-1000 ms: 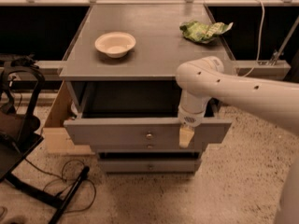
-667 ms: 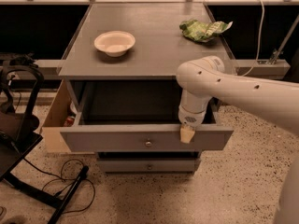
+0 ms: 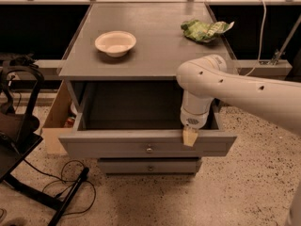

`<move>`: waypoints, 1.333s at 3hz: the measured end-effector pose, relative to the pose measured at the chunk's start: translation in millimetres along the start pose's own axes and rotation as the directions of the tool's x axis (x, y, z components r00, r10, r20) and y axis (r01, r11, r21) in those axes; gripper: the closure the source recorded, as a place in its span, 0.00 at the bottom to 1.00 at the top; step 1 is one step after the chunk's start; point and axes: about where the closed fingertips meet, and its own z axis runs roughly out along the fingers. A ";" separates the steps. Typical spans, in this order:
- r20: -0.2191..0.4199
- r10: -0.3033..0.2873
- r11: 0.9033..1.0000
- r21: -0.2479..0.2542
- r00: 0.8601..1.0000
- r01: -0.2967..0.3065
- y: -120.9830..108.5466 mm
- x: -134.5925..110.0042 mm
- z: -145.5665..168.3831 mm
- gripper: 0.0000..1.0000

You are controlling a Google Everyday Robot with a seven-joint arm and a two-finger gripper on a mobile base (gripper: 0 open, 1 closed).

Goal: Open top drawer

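The top drawer (image 3: 117, 147) is a wide grey drawer with a small round metal knob (image 3: 149, 149) at its centre. It stands pulled far out of the grey cabinet and its inside looks empty. My gripper (image 3: 190, 136) hangs from the white arm (image 3: 235, 91) over the right part of the drawer's front edge, with a tan fingertip at the rim. A smaller grey drawer (image 3: 149, 166) with the same knob sits below, closed.
A white bowl (image 3: 115, 43) and a crumpled green bag (image 3: 204, 30) lie on the cabinet top (image 3: 150, 55). A black chair or stand (image 3: 19, 126) with cables on the floor is at the left. A cardboard box (image 3: 59, 117) stands beside the cabinet's left side.
The top drawer has slid further out toward the camera, and my gripper has come forward with its front edge.
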 end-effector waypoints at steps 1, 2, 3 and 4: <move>-0.014 0.014 1.000 -0.011 1.000 -0.014 11.6 11.1 -4.4 1.00; -0.014 0.014 1.000 -0.011 1.000 -0.014 11.6 11.1 -4.4 1.00; -0.019 0.023 1.000 -0.021 1.000 -0.023 20.7 17.4 -6.2 1.00; -0.022 0.030 0.999 -0.032 0.999 -0.031 29.7 23.4 -7.8 1.00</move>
